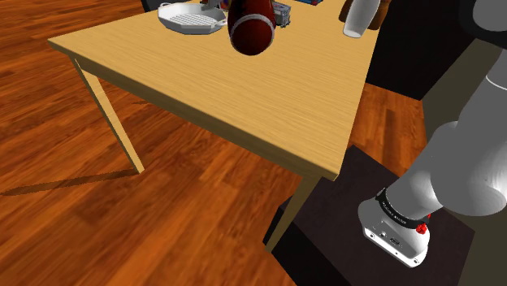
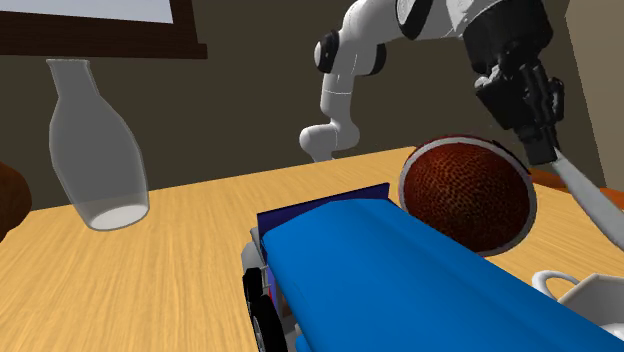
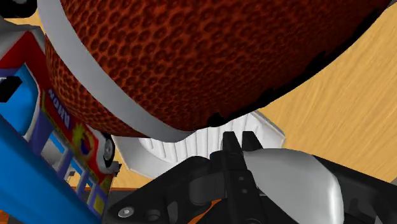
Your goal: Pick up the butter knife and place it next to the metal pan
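There is one wooden surface (image 1: 244, 89), and two of its legs (image 1: 110, 122) show. On it are one reddish-brown ball (image 1: 253, 28) with one pale band showing, one white pan (image 1: 188, 18) at the ball's nine o'clock in the shoulder view, one blue toy truck (image 2: 370, 260), one pale bottle-shaped vase (image 1: 359, 18) at the ball's three o'clock, and one brown thing (image 1: 348, 10) just beside the vase, too cut off to name. One stand (image 1: 325, 244) bears one arm (image 2: 340, 100) with one pincer (image 2: 545, 150), clasping one pale butter knife (image 2: 590, 205).
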You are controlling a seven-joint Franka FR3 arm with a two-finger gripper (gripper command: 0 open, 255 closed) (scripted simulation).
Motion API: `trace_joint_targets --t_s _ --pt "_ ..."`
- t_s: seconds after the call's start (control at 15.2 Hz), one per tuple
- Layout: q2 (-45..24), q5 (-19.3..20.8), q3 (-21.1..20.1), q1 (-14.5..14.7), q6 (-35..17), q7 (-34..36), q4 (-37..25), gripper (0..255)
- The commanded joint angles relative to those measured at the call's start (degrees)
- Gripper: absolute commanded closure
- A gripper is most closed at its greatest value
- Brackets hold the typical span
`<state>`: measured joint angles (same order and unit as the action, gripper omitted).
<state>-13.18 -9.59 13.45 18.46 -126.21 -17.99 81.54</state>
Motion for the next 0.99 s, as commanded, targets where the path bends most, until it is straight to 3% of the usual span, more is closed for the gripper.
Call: trace_joint_targets --t_s 0.0,0.66,0.92 --pt "0.06 0.27 -0.34 0.17 11.19 0.18 2.43 255" --pt "0.31 -0.16 -0.55 0.47 3.45 -0.73 10.45 255" --pt "0.29 -0.18 -0.61 0.43 3.06 -0.77 10.82 255"
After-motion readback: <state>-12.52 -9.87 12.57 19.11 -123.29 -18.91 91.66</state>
